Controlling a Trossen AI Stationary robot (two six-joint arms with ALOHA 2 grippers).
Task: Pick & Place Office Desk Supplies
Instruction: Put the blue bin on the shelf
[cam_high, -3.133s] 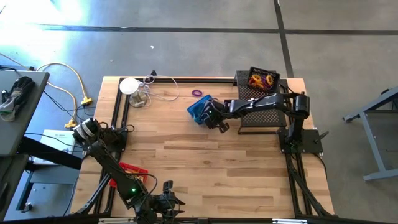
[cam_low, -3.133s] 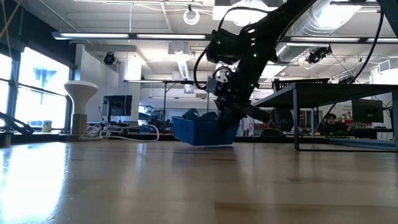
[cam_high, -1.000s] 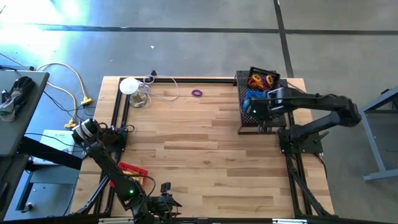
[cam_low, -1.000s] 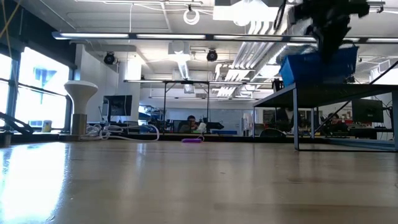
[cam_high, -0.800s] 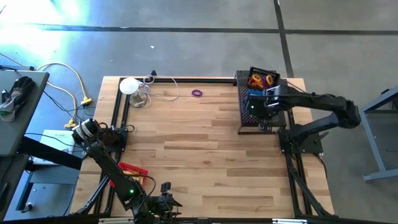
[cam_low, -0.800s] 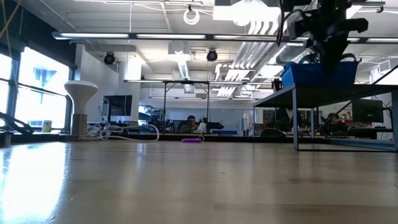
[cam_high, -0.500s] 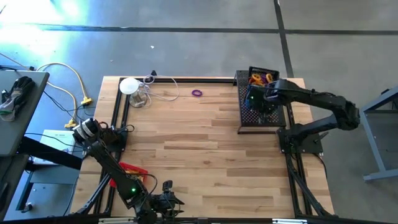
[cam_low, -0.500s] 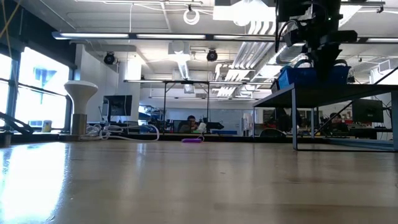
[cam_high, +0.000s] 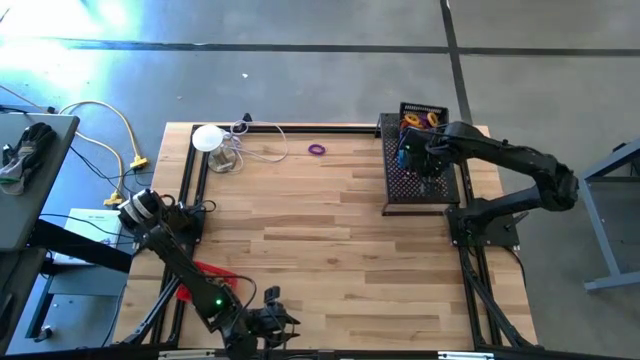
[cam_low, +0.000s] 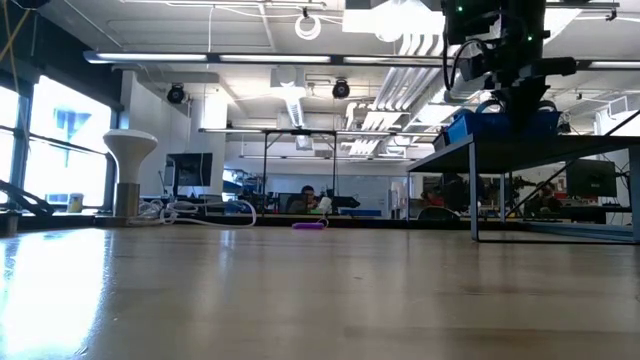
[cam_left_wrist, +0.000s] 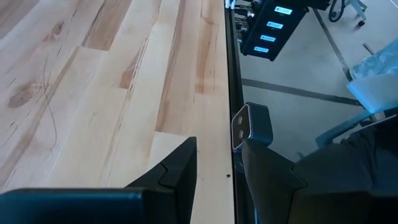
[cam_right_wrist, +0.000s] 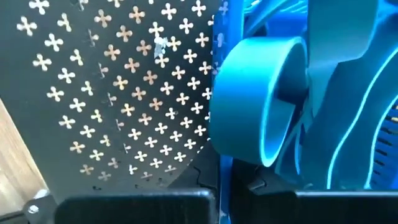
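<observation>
I hold the blue basket (cam_high: 405, 152) with the right gripper (cam_high: 420, 160); its jaws are pressed together on the basket's thin wall, as the right wrist view shows with the blue rim (cam_right_wrist: 219, 93) running up from between the fingers. The basket is over the large black mesh tray (cam_high: 415, 190), at the tray's far end, just beside the black basket (cam_high: 423, 118) with orange and yellow pieces in it. From the low view the blue basket (cam_low: 500, 124) seems to sit on the tray or just above it; I cannot tell which. So the basket hangs directly under the jaws, and I judge the placing needs only a short way down before release.

The purple ring (cam_high: 317, 149) lies near the bench's far edge, well apart from both arms, but nearer to the right one. The left gripper (cam_high: 268, 318) waits at the near edge, jaws narrowly apart and holding nothing.
</observation>
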